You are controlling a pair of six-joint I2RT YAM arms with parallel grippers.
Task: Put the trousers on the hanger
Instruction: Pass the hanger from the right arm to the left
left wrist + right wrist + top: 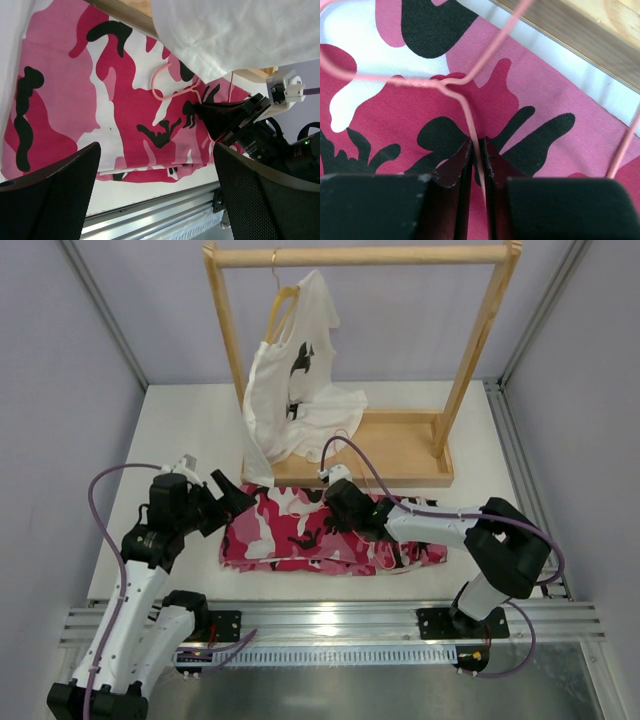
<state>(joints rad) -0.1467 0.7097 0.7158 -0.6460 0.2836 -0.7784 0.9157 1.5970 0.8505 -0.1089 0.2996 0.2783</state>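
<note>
The trousers (290, 535), in pink, white and black camouflage print, lie folded flat on the table in front of the wooden rack; they also show in the left wrist view (100, 100) and the right wrist view (530, 110). The thin pink wire hanger (420, 82) lies on top of them, its curled hook (159, 85) near the T-shirt's hem. My right gripper (477, 145) is shut on one wire of the hanger, low over the trousers (340, 502). My left gripper (228, 505) is open and empty, by the trousers' left end (156, 150).
The wooden rack (400, 445) stands behind the trousers, with a white T-shirt (290, 390) hanging on a wooden hanger (283, 305) and drooping onto its base. An aluminium rail (330, 620) runs along the table's near edge. Grey walls close in both sides.
</note>
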